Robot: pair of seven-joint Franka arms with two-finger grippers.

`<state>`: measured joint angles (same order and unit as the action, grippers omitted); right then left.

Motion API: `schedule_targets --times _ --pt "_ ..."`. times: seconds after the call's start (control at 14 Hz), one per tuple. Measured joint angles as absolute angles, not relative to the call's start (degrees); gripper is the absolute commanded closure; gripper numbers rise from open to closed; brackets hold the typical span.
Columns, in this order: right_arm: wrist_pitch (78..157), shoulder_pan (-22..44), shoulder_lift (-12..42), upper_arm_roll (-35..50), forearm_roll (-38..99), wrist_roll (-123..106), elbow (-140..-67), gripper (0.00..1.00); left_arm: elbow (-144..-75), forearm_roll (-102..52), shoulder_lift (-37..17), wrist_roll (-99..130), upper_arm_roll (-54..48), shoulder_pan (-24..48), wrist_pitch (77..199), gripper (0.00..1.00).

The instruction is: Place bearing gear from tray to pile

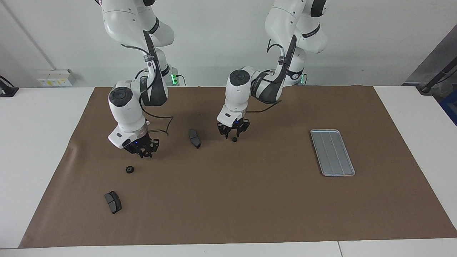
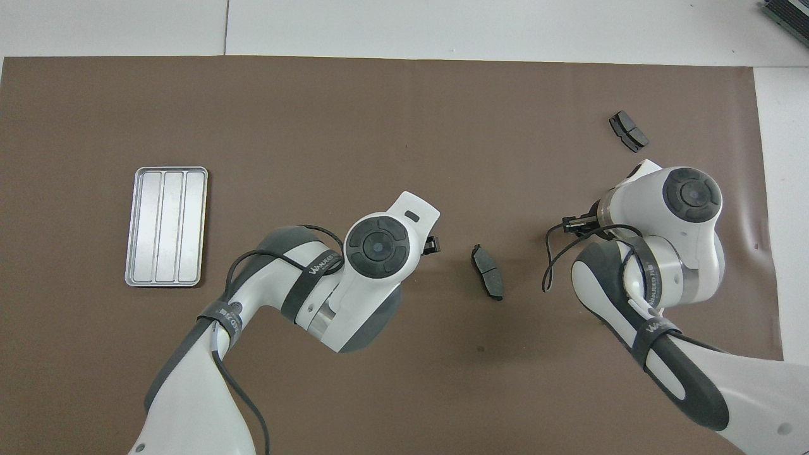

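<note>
The silver tray (image 1: 332,152) (image 2: 165,226) lies bare toward the left arm's end of the mat. My left gripper (image 1: 232,135) hangs low over the middle of the mat, open, with a small black bearing gear (image 1: 234,139) on the mat right under its fingertips. Of the pile I see one black round gear (image 1: 130,170) toward the right arm's end. My right gripper (image 1: 144,153) hovers just above the mat close to that gear, fingers drawn together; it holds a small round gear. In the overhead view the arms hide the gears.
A dark grey curved pad (image 1: 194,138) (image 2: 488,272) lies between the two grippers. Another pad (image 1: 113,202) (image 2: 628,131) lies farther from the robots than the pile gear. The brown mat (image 1: 250,200) covers the table.
</note>
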<state>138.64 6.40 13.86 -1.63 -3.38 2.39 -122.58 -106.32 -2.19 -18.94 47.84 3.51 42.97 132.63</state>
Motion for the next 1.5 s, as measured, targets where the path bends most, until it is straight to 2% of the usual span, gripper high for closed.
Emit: schedule_targets --times 0.43,0.79,0.93,1.15,1.5 --pt "139.7 8.1 13.4 -1.0 -3.0 5.4 -120.6 0.0 -103.2 -2.2 -10.2 42.5 4.8 26.5 124.0 0.0" --pt "131.0 18.9 11.8 -0.2 -2.9 20.6 -111.1 0.0 -103.2 -2.2 -8.3 23.3 4.8 15.4 118.0 0.0" --pt "130.5 22.0 12.0 -0.1 -2.8 24.1 -109.6 0.0 -103.1 -2.2 -6.9 16.4 4.8 11.5 115.8 0.0" --pt "131.6 28.2 13.7 0.1 -1.0 28.7 -109.5 0.0 -100.9 -2.2 -4.0 12.2 4.8 8.5 109.1 0.0" --pt "135.7 37.1 17.8 0.1 -0.7 34.1 -109.3 0.0 -88.7 -0.1 -2.5 11.5 4.6 8.2 91.3 0.0"
